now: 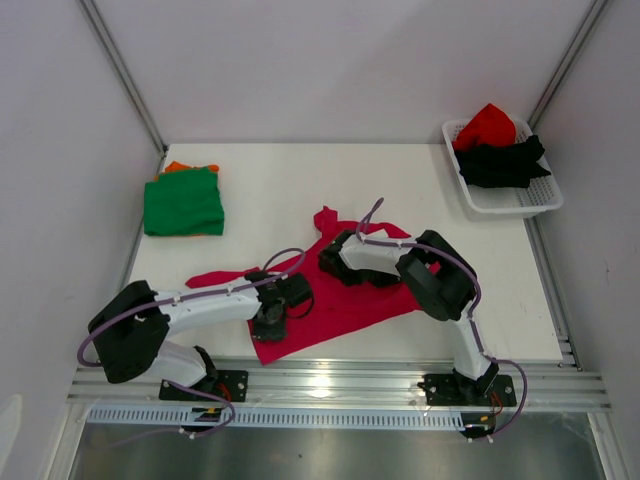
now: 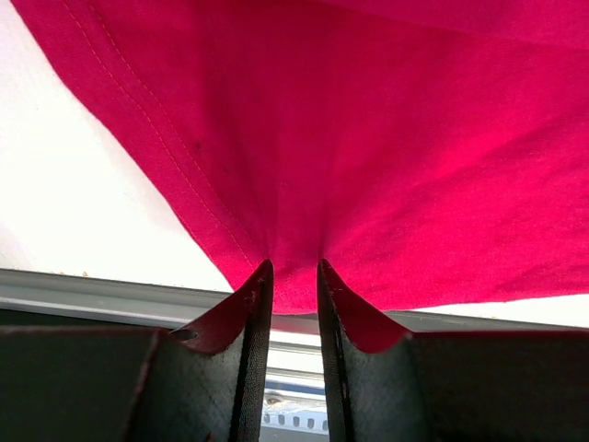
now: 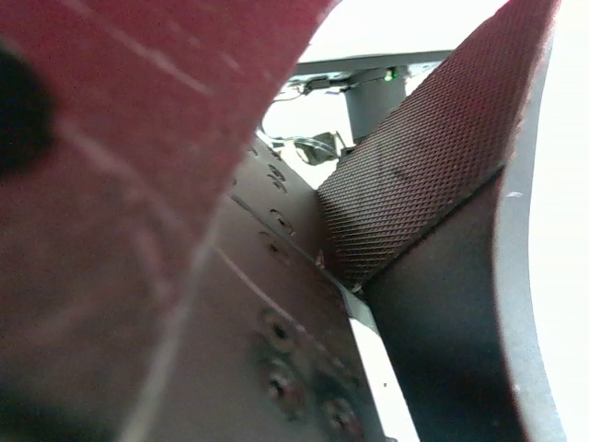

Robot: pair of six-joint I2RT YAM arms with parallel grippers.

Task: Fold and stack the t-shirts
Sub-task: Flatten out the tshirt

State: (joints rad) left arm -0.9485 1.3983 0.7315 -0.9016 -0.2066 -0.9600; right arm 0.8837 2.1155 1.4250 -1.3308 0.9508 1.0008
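Note:
A magenta-pink t-shirt [image 1: 340,290] lies spread and rumpled at the middle of the table. My left gripper [image 1: 272,318] is at its near left corner. In the left wrist view the gripper [image 2: 294,267] is slightly open over the shirt's hem [image 2: 368,147], with no cloth pinched between the tips. My right gripper [image 1: 335,258] rests low on the shirt's upper middle. In the right wrist view its jaws stand apart: one textured pad [image 3: 414,184] is bare, and blurred pink cloth [image 3: 120,184] covers the other side. A folded green t-shirt [image 1: 183,203] lies on an orange one [image 1: 178,167] at the back left.
A white lattice basket [image 1: 520,205] at the back right corner holds a red t-shirt [image 1: 485,124] and a black one [image 1: 505,162]. A metal rail [image 1: 340,385] runs along the table's near edge by the arm bases. Walls stand close on both sides.

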